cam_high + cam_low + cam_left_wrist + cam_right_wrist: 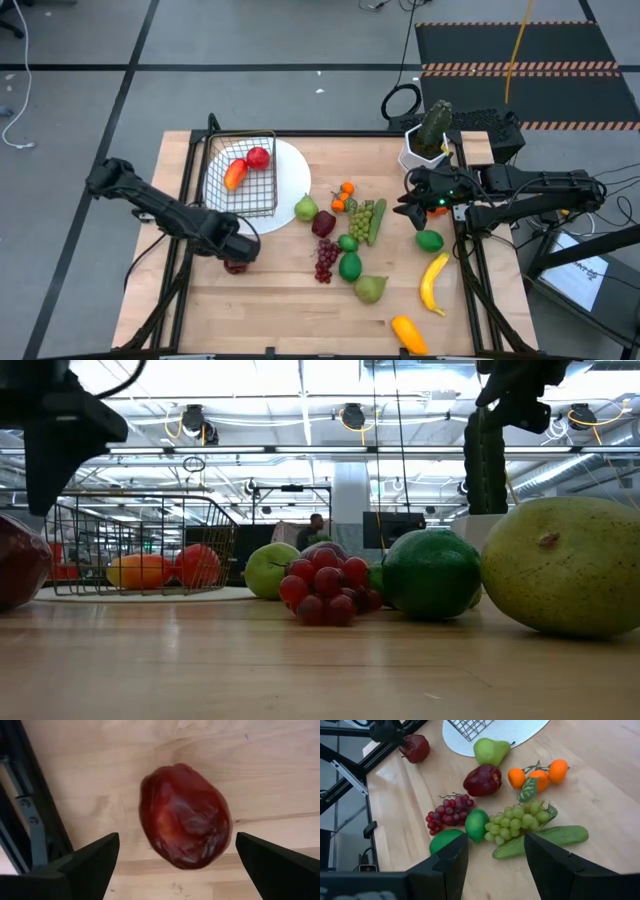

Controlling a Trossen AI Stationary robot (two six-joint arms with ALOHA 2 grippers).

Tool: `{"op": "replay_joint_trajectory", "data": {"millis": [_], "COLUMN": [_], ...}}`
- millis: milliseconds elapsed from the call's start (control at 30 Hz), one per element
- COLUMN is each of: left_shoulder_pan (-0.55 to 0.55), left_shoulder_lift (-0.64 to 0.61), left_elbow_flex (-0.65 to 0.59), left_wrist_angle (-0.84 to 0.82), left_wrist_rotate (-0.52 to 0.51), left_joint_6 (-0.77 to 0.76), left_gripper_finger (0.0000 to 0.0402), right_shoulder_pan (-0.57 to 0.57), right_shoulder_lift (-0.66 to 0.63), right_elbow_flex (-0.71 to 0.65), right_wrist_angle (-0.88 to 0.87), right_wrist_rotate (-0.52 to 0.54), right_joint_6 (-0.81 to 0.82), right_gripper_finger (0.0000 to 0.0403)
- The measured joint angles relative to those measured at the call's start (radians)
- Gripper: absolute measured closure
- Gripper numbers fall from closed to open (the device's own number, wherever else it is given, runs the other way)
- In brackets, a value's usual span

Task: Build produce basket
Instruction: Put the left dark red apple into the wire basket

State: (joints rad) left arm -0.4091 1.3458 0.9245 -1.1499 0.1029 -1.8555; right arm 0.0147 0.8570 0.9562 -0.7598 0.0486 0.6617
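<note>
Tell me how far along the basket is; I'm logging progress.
Done: the basket on the white plate holds two pieces, one orange, one red. In hand: nothing. The left pincer is open above a dark red fruit lying on the table; the right pincer hovers empty to the right of the green grapes. Left: the pears, limes, banana and remaining produce.

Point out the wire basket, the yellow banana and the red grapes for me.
wire basket (243, 190): high view, on the mesh floor near its front edge.
yellow banana (433, 284): high view, on the middle of its curve.
red grapes (326, 586): low view, on the centre of the bunch.
</note>
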Motion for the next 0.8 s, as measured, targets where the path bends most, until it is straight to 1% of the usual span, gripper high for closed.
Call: {"op": "replay_joint_trajectory", "data": {"millis": [400,533,800], "left_shoulder_pan": [0.055,0.073,0.072], "left_shoulder_lift": [0.076,0.089,0.088], "left_elbow_flex": [0.0,0.0,0.0], "left_wrist_angle": [0.011,0.028,0.048], "left_wrist_rotate": [0.006,0.027,0.031], "left_joint_6": [0.112,0.14,0.09], "left_gripper_finger": [0.0002,0.0002,0.0002], "right_shoulder_pan": [0.0,0.0,0.0], "right_shoulder_lift": [0.0,0.0,0.0], "right_elbow_flex": [0.0,0.0,0.0], "right_wrist_angle": [0.003,0.013,0.016], "right_wrist_rotate": [-0.002,-0.004,-0.003], "right_joint_6": [0.012,0.031,0.027], "right_gripper_finger": [0.0218,0.0218,0.0218]}}
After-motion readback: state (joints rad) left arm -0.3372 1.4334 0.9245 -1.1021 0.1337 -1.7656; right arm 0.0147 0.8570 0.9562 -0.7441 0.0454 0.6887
